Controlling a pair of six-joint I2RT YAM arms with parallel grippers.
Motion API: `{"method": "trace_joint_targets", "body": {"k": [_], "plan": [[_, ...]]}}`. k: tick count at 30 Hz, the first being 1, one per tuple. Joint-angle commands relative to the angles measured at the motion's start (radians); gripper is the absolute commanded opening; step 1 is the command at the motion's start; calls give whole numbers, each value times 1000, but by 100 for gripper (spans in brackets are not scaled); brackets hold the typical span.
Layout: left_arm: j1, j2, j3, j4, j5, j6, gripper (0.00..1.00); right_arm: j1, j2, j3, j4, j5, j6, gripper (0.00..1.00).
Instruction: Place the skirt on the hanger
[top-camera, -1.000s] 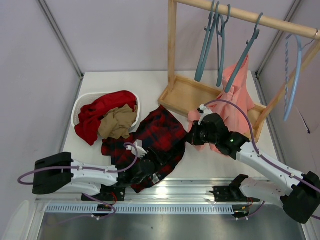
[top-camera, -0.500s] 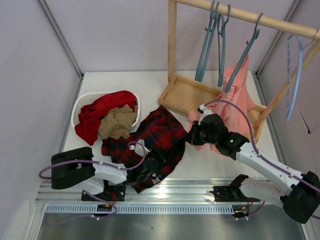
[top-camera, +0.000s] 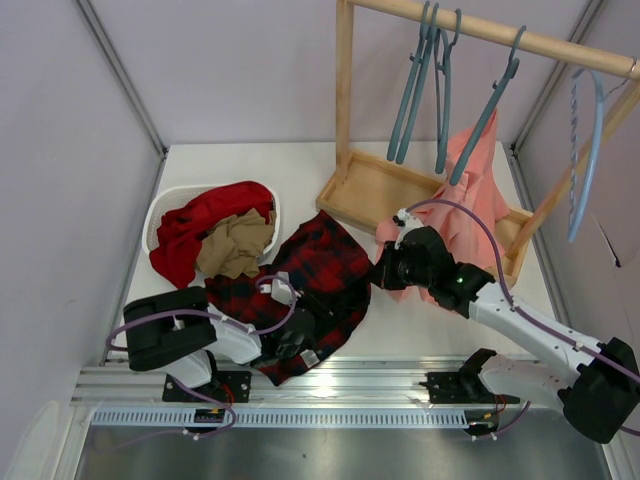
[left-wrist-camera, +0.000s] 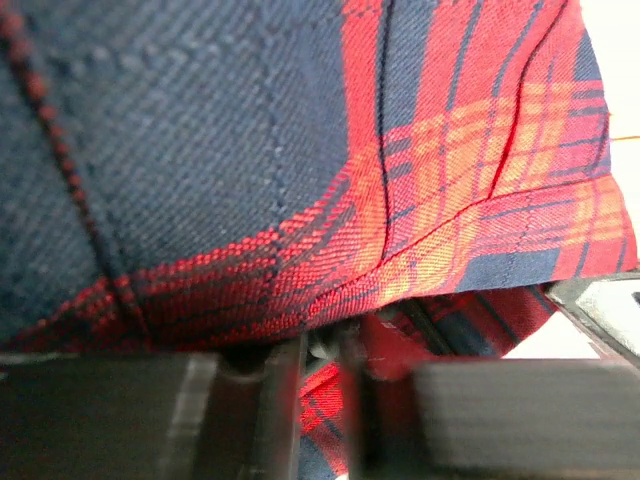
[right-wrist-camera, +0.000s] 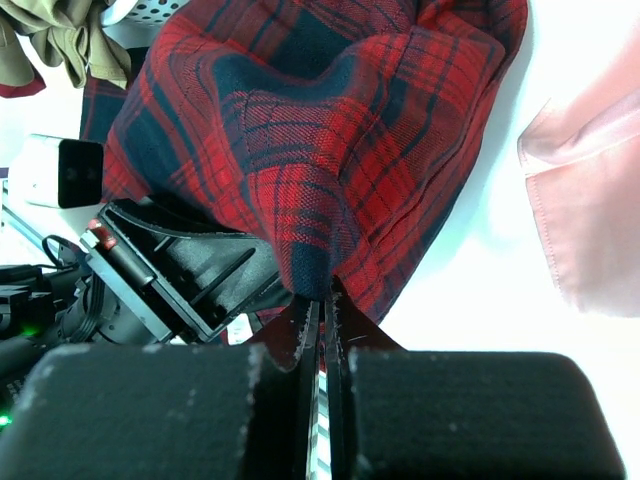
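The red-and-black plaid skirt (top-camera: 318, 272) lies spread on the table's near middle, with a small white label (top-camera: 311, 355) at its near hem. My left gripper (top-camera: 294, 338) sits low under the raised cloth. In the left wrist view its jaws (left-wrist-camera: 322, 350) are almost together with plaid cloth (left-wrist-camera: 300, 150) between and over them. My right gripper (top-camera: 380, 274) is shut on a raised fold at the skirt's right edge (right-wrist-camera: 320, 130), pinched at the tips (right-wrist-camera: 322, 295). Slate-blue hangers (top-camera: 412, 88) hang on the wooden rail.
A white basket (top-camera: 157, 212) at left holds a plain red garment (top-camera: 200, 225) and a tan cloth (top-camera: 235, 245). The wooden rack's tray base (top-camera: 372, 188) stands behind the skirt. A salmon-pink garment (top-camera: 470, 205) hangs on one hanger. A paler sky-blue hanger (top-camera: 585, 150) hangs far right.
My left arm's body has swung to the right toward the skirt, and its gripper has moved farther in from the near hem. The right gripper has stayed put, still holding the fold.
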Motion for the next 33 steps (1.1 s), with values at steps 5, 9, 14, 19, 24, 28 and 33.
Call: {"method": "trace_joint_targets", "body": {"k": [5, 9, 14, 19, 24, 28, 33], "plan": [[19, -26, -31, 154, -20, 129, 3, -16, 16, 3, 36, -6, -6, 0], [20, -37, -84, 350, -9, 279, 0, -26, 18, 8, 22, 0, -6, 0], [11, -170, -126, 384, 101, 547, 0, -34, 27, 17, 7, -13, 0, 0], [-26, -399, -121, 189, 142, 750, 0, -20, 35, 78, -18, -105, 38, 0], [-41, -774, -126, -111, 126, 817, 0, 52, 8, 121, -13, -14, 131, 0], [-41, -1040, -86, -395, 62, 891, 0, 81, 13, 122, 83, -14, 242, 0], [-7, -1220, -40, -711, -41, 937, 0, 127, 160, 170, 169, 19, 268, 0]]}}
